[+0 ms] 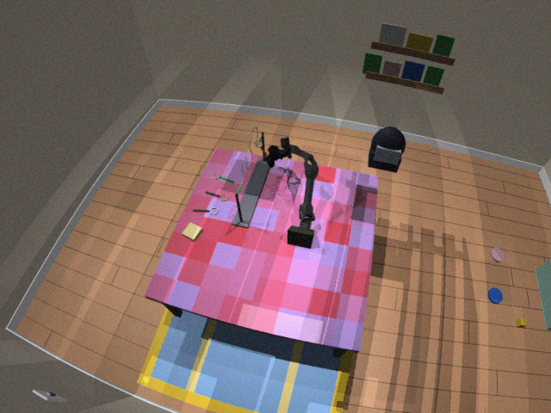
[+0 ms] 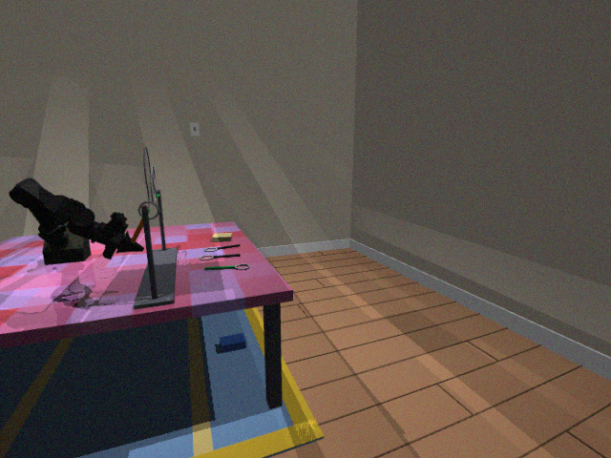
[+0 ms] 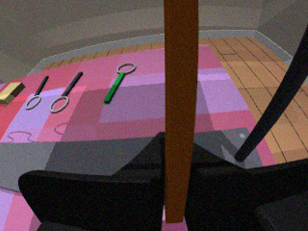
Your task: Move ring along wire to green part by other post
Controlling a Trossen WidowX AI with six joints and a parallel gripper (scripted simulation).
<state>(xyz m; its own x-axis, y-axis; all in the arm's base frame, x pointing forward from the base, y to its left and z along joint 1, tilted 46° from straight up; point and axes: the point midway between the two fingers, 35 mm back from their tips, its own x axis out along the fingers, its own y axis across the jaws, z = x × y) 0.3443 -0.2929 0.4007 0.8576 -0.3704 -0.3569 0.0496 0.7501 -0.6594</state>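
My gripper [image 1: 267,160] [image 2: 132,242] [image 3: 166,138] is shut on the orange handle [image 1: 264,151] [image 2: 137,230] [image 3: 181,96]. The handle rises, tilted, from the fingers to the ring [image 2: 157,210], which shows around the green wire end at the top of the far post [image 1: 263,146] in the top view; this same post [image 2: 150,260] [image 3: 276,111] is nearest in the exterior view. The thin grey wire [image 2: 144,165] loops upward between the posts. The other post [image 1: 239,211] [image 2: 161,224] has a green part [image 1: 238,191] [image 2: 158,195] at its top. Exact ring-to-wire clearance is too small to tell.
The posts stand on a grey base [image 1: 256,187] [image 2: 165,276] [image 3: 87,156]. Beside it lie a green-handled ring [image 1: 225,179] [image 2: 220,268] [image 3: 115,88], two black-handled rings and a yellow block [image 1: 192,231] [image 2: 221,237] [image 3: 11,92]. The table edge is close behind the far post.
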